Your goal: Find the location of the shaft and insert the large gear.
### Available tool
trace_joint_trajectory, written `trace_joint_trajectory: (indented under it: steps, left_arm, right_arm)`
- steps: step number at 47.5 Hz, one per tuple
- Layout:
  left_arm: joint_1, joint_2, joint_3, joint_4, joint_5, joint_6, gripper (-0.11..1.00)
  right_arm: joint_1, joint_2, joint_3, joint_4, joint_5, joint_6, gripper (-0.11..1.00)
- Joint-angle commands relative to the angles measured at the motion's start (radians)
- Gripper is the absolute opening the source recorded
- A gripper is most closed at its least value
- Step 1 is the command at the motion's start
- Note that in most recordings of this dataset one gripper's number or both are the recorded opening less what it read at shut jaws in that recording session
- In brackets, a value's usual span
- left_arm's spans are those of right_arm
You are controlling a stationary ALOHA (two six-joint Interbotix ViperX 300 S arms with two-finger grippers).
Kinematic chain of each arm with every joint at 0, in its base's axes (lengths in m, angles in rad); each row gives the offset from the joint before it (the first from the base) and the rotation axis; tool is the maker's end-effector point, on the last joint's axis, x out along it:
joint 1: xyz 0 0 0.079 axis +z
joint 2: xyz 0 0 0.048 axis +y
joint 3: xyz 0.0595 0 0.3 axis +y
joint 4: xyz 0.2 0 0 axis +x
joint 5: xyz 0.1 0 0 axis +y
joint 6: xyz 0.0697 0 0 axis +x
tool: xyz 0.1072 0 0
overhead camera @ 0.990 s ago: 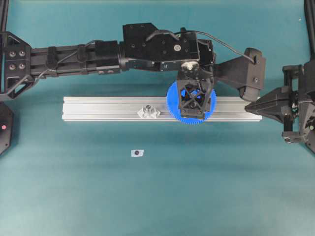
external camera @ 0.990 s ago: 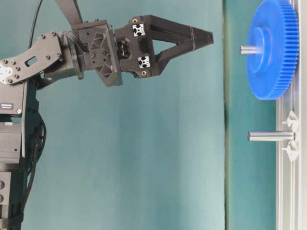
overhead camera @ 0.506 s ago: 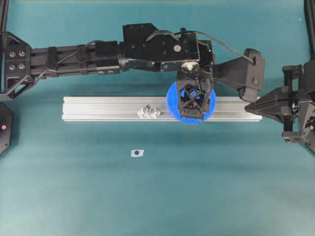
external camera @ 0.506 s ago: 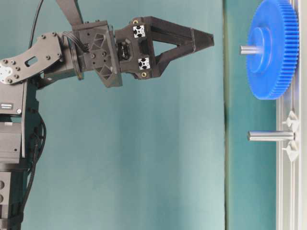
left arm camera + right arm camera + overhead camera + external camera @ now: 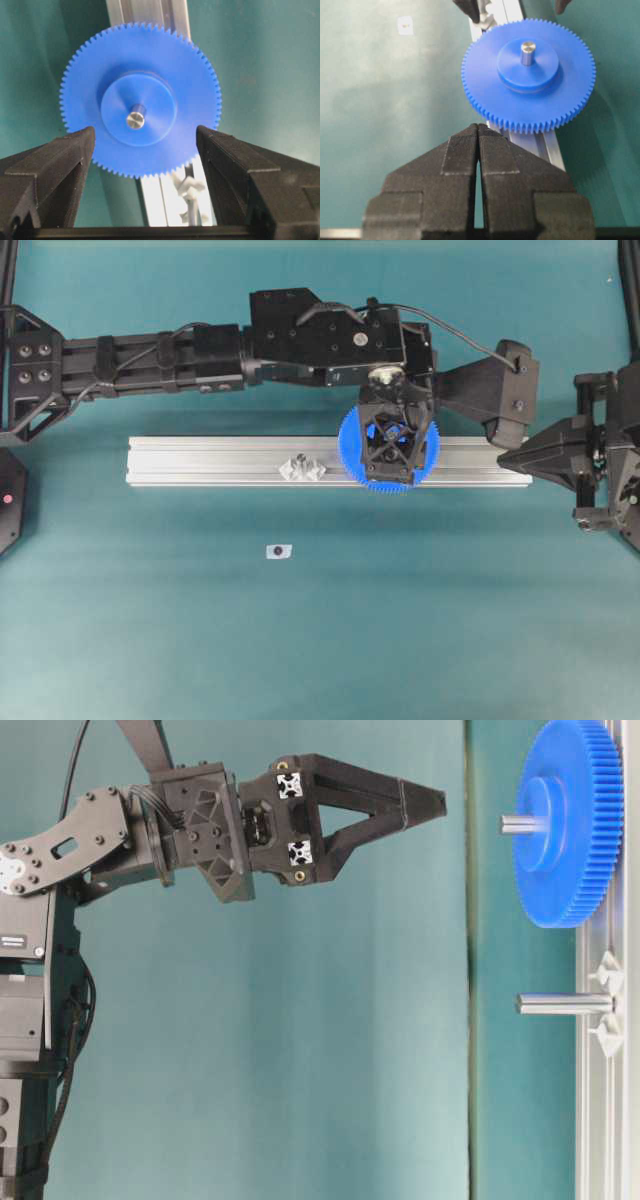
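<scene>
The long aluminium rail (image 5: 330, 462) lies across the teal table (image 5: 320, 640). Above its right part the left gripper (image 5: 145, 150) hovers with jaws spread wide, gripping nothing. Over the last second nothing has shifted: the large gear (image 5: 140, 106) sits threaded on the shaft (image 5: 135, 120), whose metal tip pokes through the hub. So the insertion looks finished, the gear released. The right gripper (image 5: 478, 150) waits pinched together and empty, just beside the rail's end.
</scene>
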Motion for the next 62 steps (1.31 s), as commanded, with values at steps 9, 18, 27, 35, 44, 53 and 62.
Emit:
trace_joint_trajectory:
  steps: [9,18,27,35,44,53,62]
  left_arm:
    - [-0.006,-0.017,-0.046,0.002,-0.002,0.000,0.78]
    - [-0.011,-0.014,-0.061,0.000,0.020,-0.002,0.78]
    - [-0.018,-0.014,-0.063,0.000,0.031,-0.009,0.78]
    - [-0.020,-0.015,-0.066,0.002,0.031,-0.038,0.78]
    - [-0.021,-0.018,-0.066,0.002,0.031,-0.041,0.78]
    - [-0.023,-0.018,-0.064,0.002,0.032,-0.043,0.78]
    - [-0.021,-0.018,-0.066,0.000,0.055,-0.044,0.78]
  right_arm:
    - [-0.002,0.005,-0.008,0.000,-0.005,0.011,-0.01]
    - [-0.002,0.005,-0.008,0.000,-0.005,0.011,-0.01]
    - [-0.002,0.005,-0.008,0.000,-0.005,0.011,-0.01]
    - [-0.002,0.005,-0.008,0.002,-0.005,0.011,-0.01]
    - [-0.002,0.005,-0.008,0.002,-0.005,0.011,-0.01]
    - [-0.002,0.005,-0.009,0.000,-0.005,0.011,-0.01]
    - [-0.002,0.005,-0.008,0.000,-0.005,0.011,-0.01]
